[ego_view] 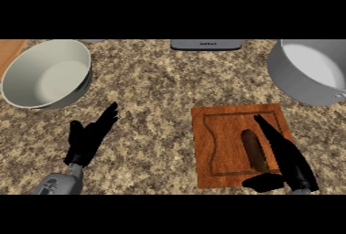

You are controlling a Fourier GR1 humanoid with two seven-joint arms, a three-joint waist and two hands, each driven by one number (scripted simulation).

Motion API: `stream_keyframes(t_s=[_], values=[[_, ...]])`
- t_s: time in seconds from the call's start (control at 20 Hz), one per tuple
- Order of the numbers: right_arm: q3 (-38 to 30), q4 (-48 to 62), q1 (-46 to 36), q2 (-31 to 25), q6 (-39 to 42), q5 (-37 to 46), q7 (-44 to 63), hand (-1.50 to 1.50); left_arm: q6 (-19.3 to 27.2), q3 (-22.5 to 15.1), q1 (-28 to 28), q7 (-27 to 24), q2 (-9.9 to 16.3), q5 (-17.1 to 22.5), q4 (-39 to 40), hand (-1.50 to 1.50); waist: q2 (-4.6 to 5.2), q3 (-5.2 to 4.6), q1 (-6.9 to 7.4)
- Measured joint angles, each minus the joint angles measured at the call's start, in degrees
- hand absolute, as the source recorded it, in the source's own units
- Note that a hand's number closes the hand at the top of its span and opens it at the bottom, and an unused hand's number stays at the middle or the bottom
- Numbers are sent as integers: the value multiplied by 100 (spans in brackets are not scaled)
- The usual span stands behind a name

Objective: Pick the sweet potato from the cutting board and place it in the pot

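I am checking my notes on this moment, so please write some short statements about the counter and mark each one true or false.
1. The sweet potato lies on the cutting board. True.
2. The sweet potato is already in the pot. False: it is on the board; the pot stands at the far right.
3. The right hand is beside the sweet potato, its fingers straight along the potato's right side. True.
4. The left hand holds the bowl. False: it is open over the bare counter, apart from the bowl.
5. The bowl is at the far left. True.
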Motion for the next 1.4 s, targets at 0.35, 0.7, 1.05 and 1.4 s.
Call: stream_keyframes(t_s=[0.35, 0.7, 1.05, 1.4], values=[[-188, 848, -179, -117, -42, 71, -838, 150, -129, 142, -4, -44, -132, -191, 56, 0, -24, -19, 14], [-422, 1497, -316, -105, -263, -54, -1868, 150, -233, 221, 168, -58, -195, -285, -73, 0, -81, -77, 13], [-898, 1829, -272, 9, -581, -553, -2869, 150, -247, 265, 264, -14, -240, -355, -185, 0, -84, -65, 3], [-3163, 2121, -96, 99, -1032, -2637, -3197, 150, -159, 385, 337, 38, -212, -321, -233, 0, -51, 16, -279]])
